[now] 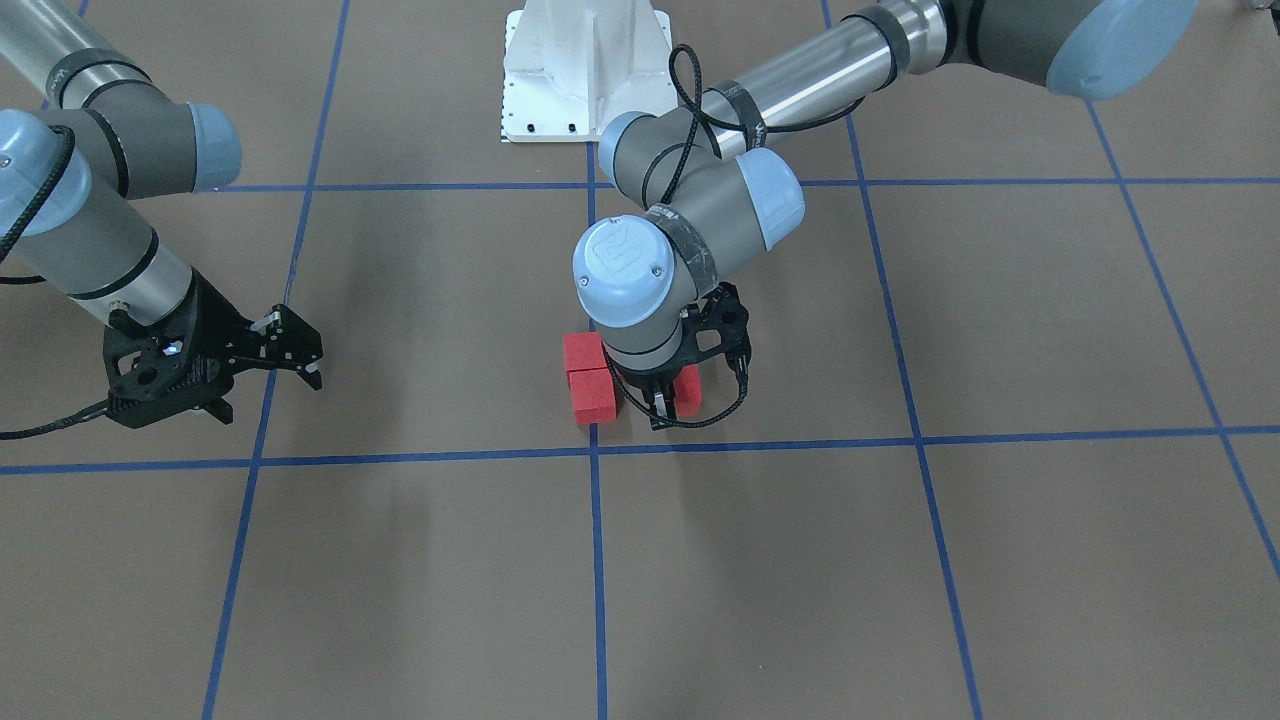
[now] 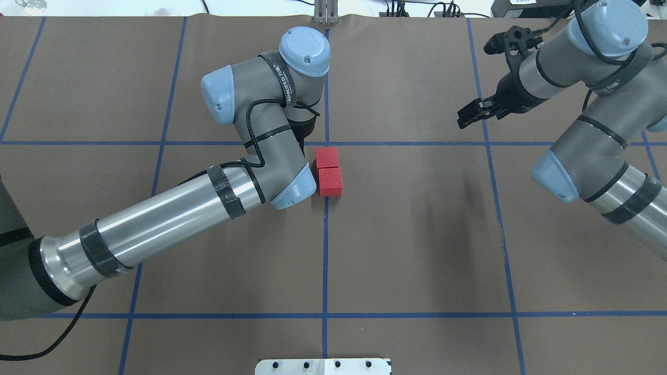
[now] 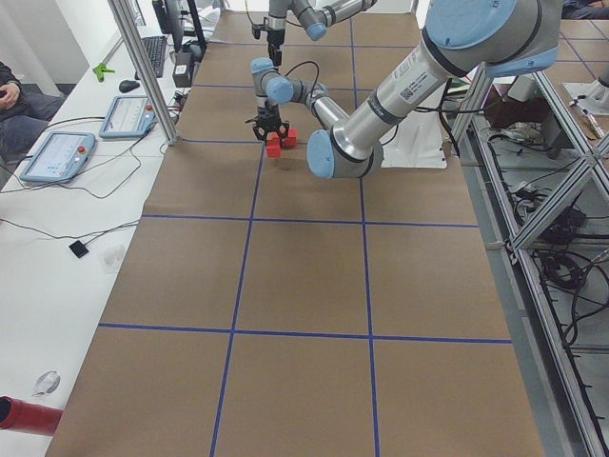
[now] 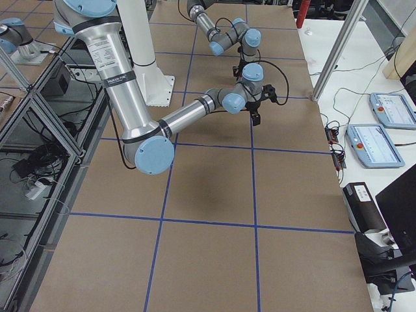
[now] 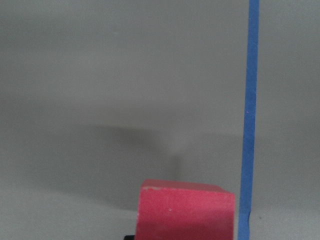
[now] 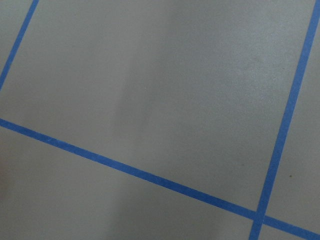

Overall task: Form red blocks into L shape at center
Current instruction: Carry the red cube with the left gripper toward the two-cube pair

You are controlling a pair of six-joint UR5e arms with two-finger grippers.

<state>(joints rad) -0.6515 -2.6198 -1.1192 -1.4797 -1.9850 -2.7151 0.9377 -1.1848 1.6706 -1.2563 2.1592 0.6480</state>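
Note:
Two red blocks (image 1: 583, 352) (image 1: 594, 395) lie side by side, touching, just on the robot's side of the center crossing (image 1: 594, 450) of blue tape. They also show in the overhead view (image 2: 327, 156) (image 2: 330, 181). My left gripper (image 1: 672, 405) points straight down beside them, shut on the third red block (image 1: 689, 392), which is at or just above the table. That block fills the bottom of the left wrist view (image 5: 185, 212) beside a blue line. The left wrist hides it in the overhead view. My right gripper (image 1: 272, 392) is open and empty, far off to the side.
The white robot base plate (image 1: 585, 70) is behind the blocks. The brown surface carries a grid of blue tape (image 2: 326, 260). The left forearm (image 2: 172, 208) stretches low across the table toward the blocks.

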